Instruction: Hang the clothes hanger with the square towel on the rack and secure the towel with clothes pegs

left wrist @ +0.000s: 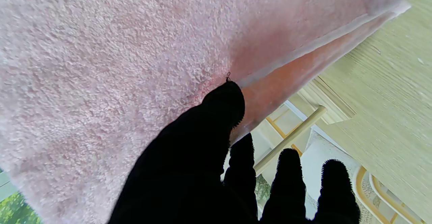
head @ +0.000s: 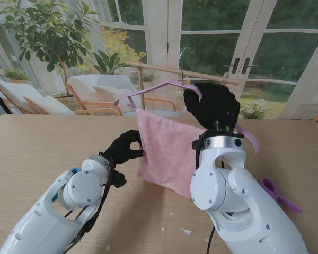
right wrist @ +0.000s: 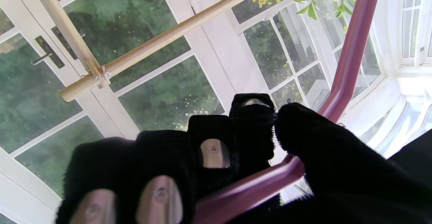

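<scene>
Desk [head: 37, 153] of pale wood carries the work area, with glazed doors and garden beyond. Rack [head: 164, 69], a wooden rail on uprights, stands at the far edge of the desk; its rail and one upright also show in the right wrist view [right wrist: 168, 31].

Towel [head: 167, 151], pink and square, hangs folded over the bar of the hanger [head: 148, 87], its lower edge hanging clear of the desk surface. The hanger is pink plastic and is held up in front of the rail; whether its hook sits on the rail cannot be told.

Right hand [head: 214, 106] is closed around the hanger near its upper middle; the wrist view shows fingers [right wrist: 209, 143] wrapped over the hanger's bar [right wrist: 351, 48].

Left hand [head: 124, 148] is part open at the towel's left edge, the thumb [left wrist: 222, 106] pressed against the pile and the other fingers beyond the cloth's edge.

Peg [head: 278, 193], purple, lies on the desk to the right of the right arm, well apart from the towel.
</scene>
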You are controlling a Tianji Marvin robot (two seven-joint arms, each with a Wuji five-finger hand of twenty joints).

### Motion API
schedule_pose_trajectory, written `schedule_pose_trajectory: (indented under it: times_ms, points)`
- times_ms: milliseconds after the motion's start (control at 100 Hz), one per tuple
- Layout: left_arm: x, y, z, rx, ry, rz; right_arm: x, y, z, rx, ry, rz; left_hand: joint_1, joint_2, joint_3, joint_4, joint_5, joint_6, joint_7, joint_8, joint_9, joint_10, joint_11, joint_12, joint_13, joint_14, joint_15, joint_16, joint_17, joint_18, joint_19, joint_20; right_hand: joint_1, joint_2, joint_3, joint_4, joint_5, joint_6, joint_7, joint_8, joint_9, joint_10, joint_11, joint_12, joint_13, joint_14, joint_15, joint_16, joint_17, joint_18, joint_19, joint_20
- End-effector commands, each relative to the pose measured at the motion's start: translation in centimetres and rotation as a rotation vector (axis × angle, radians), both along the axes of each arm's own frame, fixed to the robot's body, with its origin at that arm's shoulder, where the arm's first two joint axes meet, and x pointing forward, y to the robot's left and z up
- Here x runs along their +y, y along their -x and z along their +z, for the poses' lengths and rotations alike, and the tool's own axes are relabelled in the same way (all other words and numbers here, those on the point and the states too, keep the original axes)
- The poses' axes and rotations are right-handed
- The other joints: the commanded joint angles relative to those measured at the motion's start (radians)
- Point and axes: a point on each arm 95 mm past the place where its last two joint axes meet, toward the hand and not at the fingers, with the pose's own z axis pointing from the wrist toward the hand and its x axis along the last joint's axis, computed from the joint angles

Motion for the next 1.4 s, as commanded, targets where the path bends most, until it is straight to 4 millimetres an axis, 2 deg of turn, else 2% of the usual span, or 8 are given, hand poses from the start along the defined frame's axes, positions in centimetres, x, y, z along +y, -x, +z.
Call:
schedule_pose_trajectory:
  times_ms: [0,340,640,790,870,1020,1170,1390]
  points:
    - [-0.2,0.2,0.0,0.006,0.005,-0.001,0.1,0.3,0.4,0.0,-0.021,0.009,0.067,0.042,-0.04,0.01,-0.026,0.02,0.053,0.061,-0.019,0.008,0.026,0.018,0.004,-0.005,-0.001,0.025,-0.01,-0.017,0.003,0.022,-0.031,0.066,-0.002,0.037,0.026,-0.009,0.013,0.012,0.02,0.013,0.047,0.016,0.03,0.012,0.1,-0.003,0.083,-0.161,0.202,0.022]
    - [0.6,-0.2,-0.6,0.012,-0.026,0.022,0.0,0.5,0.9,-0.01,-0.049,0.001,0.08,0.067,-0.058,0.003,-0.082,0.032,0.083,0.181,-0.03,0.0,0.039,0.038,-0.009,-0.013,-0.004,0.024,-0.021,-0.026,0.0,0.021,-0.031,0.066,0.0,0.037,0.027,-0.006,0.013,0.012,0.022,0.016,0.046,0.016,0.031,0.013,0.101,-0.004,0.084,-0.16,0.202,0.025]
    - [0.7,-0.3,-0.8,0.025,-0.019,0.02,0.1,0.5,0.9,-0.009,-0.046,0.006,0.089,0.044,-0.066,0.022,-0.021,-0.002,-0.006,0.093,0.012,-0.002,0.018,0.021,0.009,0.001,0.006,0.029,-0.013,-0.016,0.003,0.022,-0.032,0.068,-0.001,0.037,0.027,-0.007,0.012,0.012,0.023,0.013,0.046,0.016,0.032,0.011,0.101,-0.005,0.084,-0.161,0.202,0.028]
    - [0.6,-0.4,-1.1,0.033,-0.042,0.001,0.2,0.5,1.0,-0.007,-0.053,0.009,-0.126,-0.052,0.203,-0.008,-0.034,-0.072,-0.264,-0.139,0.011,-0.011,-0.031,-0.031,0.005,0.001,0.001,0.029,-0.012,-0.012,-0.001,0.018,-0.031,0.067,0.0,0.037,0.027,-0.007,0.012,0.012,0.024,0.014,0.046,0.016,0.034,0.012,0.102,-0.005,0.084,-0.161,0.202,0.031]
    - [0.2,-0.5,-1.3,0.044,-0.045,-0.001,0.3,0.4,1.0,-0.008,-0.055,0.011,-0.14,-0.087,0.24,-0.022,-0.014,-0.075,-0.241,-0.13,0.015,-0.001,-0.021,-0.026,0.008,0.004,0.004,0.03,-0.011,-0.01,-0.001,0.017,-0.031,0.067,0.0,0.037,0.027,-0.007,0.012,0.012,0.024,0.014,0.046,0.016,0.035,0.012,0.102,-0.005,0.084,-0.161,0.202,0.032]
    - [-0.4,-0.6,-1.6,0.048,-0.039,0.005,0.3,0.4,1.1,-0.009,-0.055,0.01,0.011,-0.027,0.07,-0.007,0.104,-0.032,-0.026,-0.102,0.054,0.01,0.003,-0.005,0.011,0.006,0.013,0.04,-0.014,-0.015,0.0,0.017,-0.031,0.068,-0.001,0.037,0.028,-0.008,0.012,0.013,0.024,0.012,0.046,0.016,0.035,0.01,0.102,-0.006,0.085,-0.163,0.202,0.035]
    - [-0.3,-0.7,-1.6,0.052,-0.023,0.027,0.0,0.4,1.1,-0.009,-0.053,0.004,0.09,0.081,-0.095,0.012,-0.027,-0.028,0.052,0.087,0.019,0.011,0.036,0.044,-0.007,-0.003,0.011,0.039,-0.032,-0.034,-0.003,0.017,-0.031,0.068,-0.001,0.037,0.028,-0.008,0.012,0.013,0.025,0.012,0.046,0.017,0.037,0.011,0.103,-0.006,0.085,-0.163,0.202,0.036]
    - [1.0,-1.4,-1.5,0.027,-0.044,0.063,-0.3,0.4,1.2,-0.009,-0.058,-0.003,0.104,0.108,-0.129,0.008,-0.094,-0.007,0.114,0.192,0.004,0.006,0.05,0.063,-0.014,-0.008,0.007,0.035,-0.034,-0.039,-0.007,0.011,-0.03,0.067,-0.001,0.037,0.028,-0.007,0.012,0.013,0.025,0.013,0.045,0.017,0.036,0.012,0.104,-0.006,0.085,-0.163,0.202,0.038]
